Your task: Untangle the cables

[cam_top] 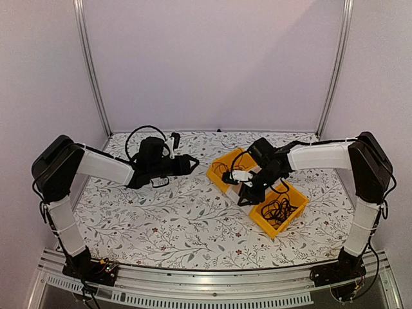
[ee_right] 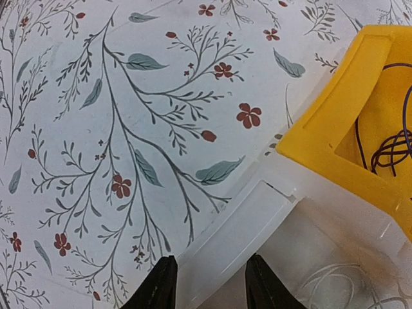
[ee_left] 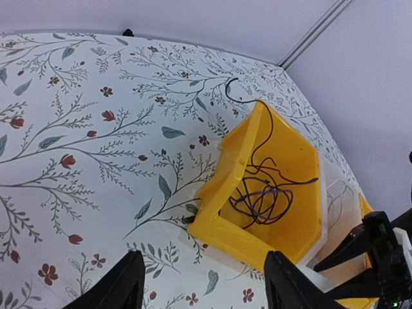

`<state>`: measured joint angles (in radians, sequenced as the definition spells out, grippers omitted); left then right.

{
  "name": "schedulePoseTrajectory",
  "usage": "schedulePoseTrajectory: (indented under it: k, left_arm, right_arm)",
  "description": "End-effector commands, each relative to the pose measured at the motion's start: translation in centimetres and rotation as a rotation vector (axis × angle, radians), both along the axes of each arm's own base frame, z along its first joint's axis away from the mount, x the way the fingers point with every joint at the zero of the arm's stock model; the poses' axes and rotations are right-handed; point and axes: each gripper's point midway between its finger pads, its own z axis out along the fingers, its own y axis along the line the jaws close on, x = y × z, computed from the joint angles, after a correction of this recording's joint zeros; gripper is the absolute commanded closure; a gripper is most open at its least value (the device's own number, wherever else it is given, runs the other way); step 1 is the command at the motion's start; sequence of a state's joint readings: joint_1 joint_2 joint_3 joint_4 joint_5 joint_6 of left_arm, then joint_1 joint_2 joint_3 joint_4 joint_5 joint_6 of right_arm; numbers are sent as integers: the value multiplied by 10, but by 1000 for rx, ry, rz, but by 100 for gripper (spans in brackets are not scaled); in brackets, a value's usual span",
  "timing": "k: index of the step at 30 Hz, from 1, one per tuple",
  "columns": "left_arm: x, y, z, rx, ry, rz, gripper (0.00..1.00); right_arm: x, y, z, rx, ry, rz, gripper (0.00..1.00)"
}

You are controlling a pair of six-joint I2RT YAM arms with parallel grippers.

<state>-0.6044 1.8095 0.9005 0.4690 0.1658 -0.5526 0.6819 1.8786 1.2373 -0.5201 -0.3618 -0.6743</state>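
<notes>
Thin black cables lie in two yellow bins: one clump (cam_top: 278, 211) in the near bin (cam_top: 297, 205), another (cam_top: 222, 168) in the far bin (cam_top: 215, 177). The left wrist view shows the far bin's clump (ee_left: 265, 196) and one strand (ee_left: 230, 90) trailing over its rim onto the table. My left gripper (cam_top: 191, 164) (ee_left: 206, 286) hangs open above the table just left of that yellow bin (ee_left: 225, 212), holding nothing. My right gripper (cam_top: 248, 193) (ee_right: 209, 286) is partly open across the rim of a white bin (ee_right: 251, 225) between the yellow ones. A dark cable (ee_right: 391, 149) shows in the neighbouring yellow bin (ee_right: 322, 129).
The floral tablecloth (cam_top: 167, 219) covers the whole table. Metal frame posts (cam_top: 90, 64) stand at the back corners against white walls. The three bins sit in a diagonal row right of centre. Faint pale strands (ee_right: 335, 283) show inside the white bin.
</notes>
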Motion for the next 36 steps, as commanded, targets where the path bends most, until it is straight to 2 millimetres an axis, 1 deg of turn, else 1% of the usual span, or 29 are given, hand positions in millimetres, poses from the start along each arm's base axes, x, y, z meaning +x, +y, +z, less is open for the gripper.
schedulePoseTrajectory:
  k: [1, 3, 4, 5, 8, 9, 11, 12, 13, 14, 15, 17, 20, 22, 27, 29, 31, 34, 36]
  left_arm:
    - [35, -43, 44, -141, -117, -10, 36]
    - [49, -52, 37, -161, -86, 11, 36]
    - [56, -56, 35, -172, -76, 22, 37]
    - [61, -60, 31, -182, -67, 28, 37]
    - [77, -76, 24, -208, -56, 20, 41]
    - [80, -82, 22, -213, -58, 9, 41]
    - [87, -95, 18, -214, -62, -7, 42]
    - [90, -100, 14, -207, -67, -12, 42]
    - [94, -105, 6, -196, -63, -13, 42]
    - [98, -113, 9, -202, -73, -20, 42]
    - [101, -117, 5, -199, -69, -24, 43]
    - [107, -125, 2, -207, -69, -28, 43]
    - [114, -133, -3, -223, -73, -33, 44]
    - [119, -140, -6, -230, -74, -33, 47]
    - [134, -144, -8, -247, -89, 0, 64]
    - [137, -147, -8, -253, -97, 0, 73]
    - [139, -149, -7, -254, -104, 2, 84]
    - [139, -149, 0, -231, -153, 8, 98]
    - [139, -150, 3, -219, -177, 4, 100]
  right_arm:
    - [-26, -3, 24, 32, 28, 48, 50]
    - [-25, -1, 56, 82, -27, 49, 41]
    - [-26, -1, 66, 99, -42, 51, 38]
    - [-29, -3, 81, 121, -63, 55, 35]
    - [-35, -10, 109, 154, -106, 58, 33]
    - [-34, -13, 115, 164, -117, 50, 33]
    - [-27, -24, 129, 200, -136, 15, 32]
    - [-21, -32, 140, 231, -152, -12, 32]
    - [-13, -40, 147, 261, -149, -49, 32]
    - [-6, -50, 155, 293, -153, -80, 32]
    - [0, -60, 164, 325, -157, -114, 32]
    - [11, -77, 172, 364, -167, -174, 32]
    - [16, -92, 174, 385, -184, -223, 31]
    - [16, -98, 176, 405, -197, -242, 31]
    - [14, -110, 167, 416, -194, -280, 31]
    - [14, -112, 167, 421, -198, -284, 31]
    - [14, -113, 166, 424, -200, -288, 31]
    - [14, -114, 165, 429, -198, -293, 31]
    - [16, -114, 165, 430, -202, -296, 31]
